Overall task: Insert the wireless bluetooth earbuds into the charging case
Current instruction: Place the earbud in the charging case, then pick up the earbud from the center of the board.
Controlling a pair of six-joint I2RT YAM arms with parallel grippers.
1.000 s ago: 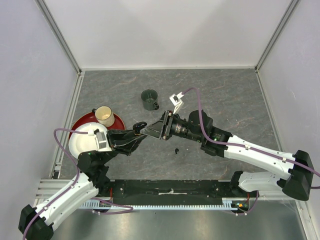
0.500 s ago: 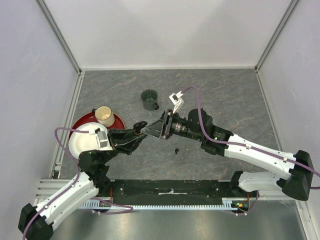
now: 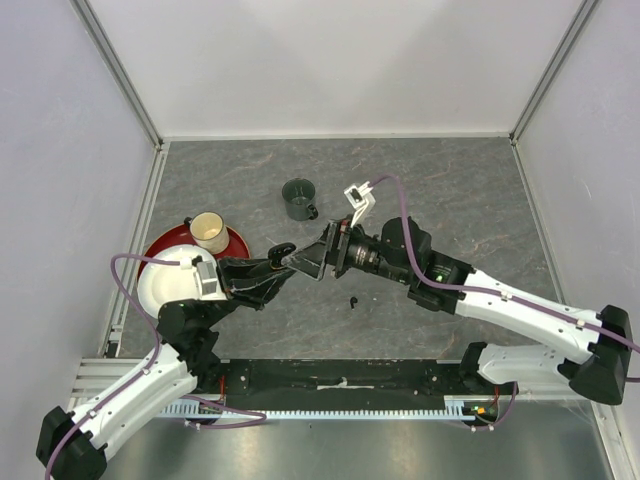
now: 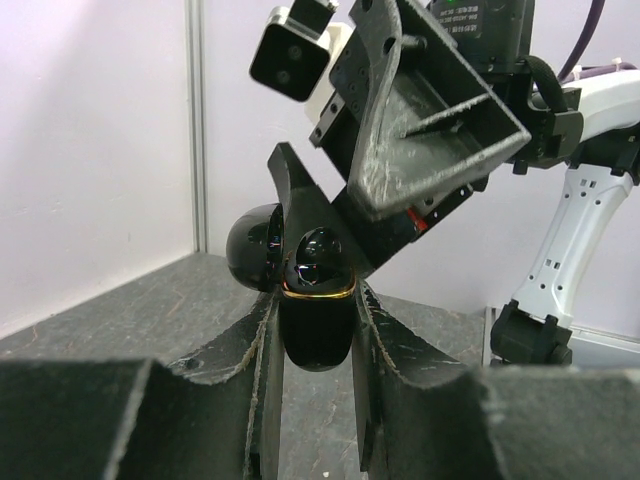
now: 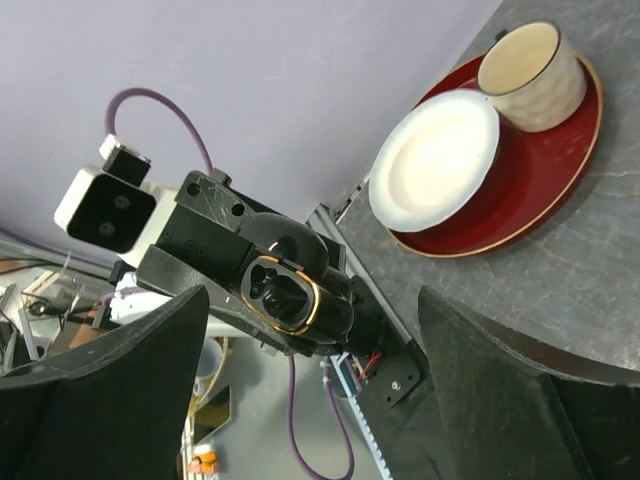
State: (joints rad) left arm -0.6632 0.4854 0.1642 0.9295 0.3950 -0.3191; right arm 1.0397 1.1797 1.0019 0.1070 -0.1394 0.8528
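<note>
Two arms facing | left jaws clamp charging case (image 4: 318, 300) | right jaws apart

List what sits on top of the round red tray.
A round white plate and a cream dimpled cup rest on the round red tray. The tray surface beneath both is covered, so anything under them cannot be seen.

The grey worktop (image 3: 450, 190) carries a dark green mug (image 3: 297, 199) rear-centre, a red plate (image 3: 238, 243) left, and one small black earbud (image 3: 353, 300) centre.
</note>
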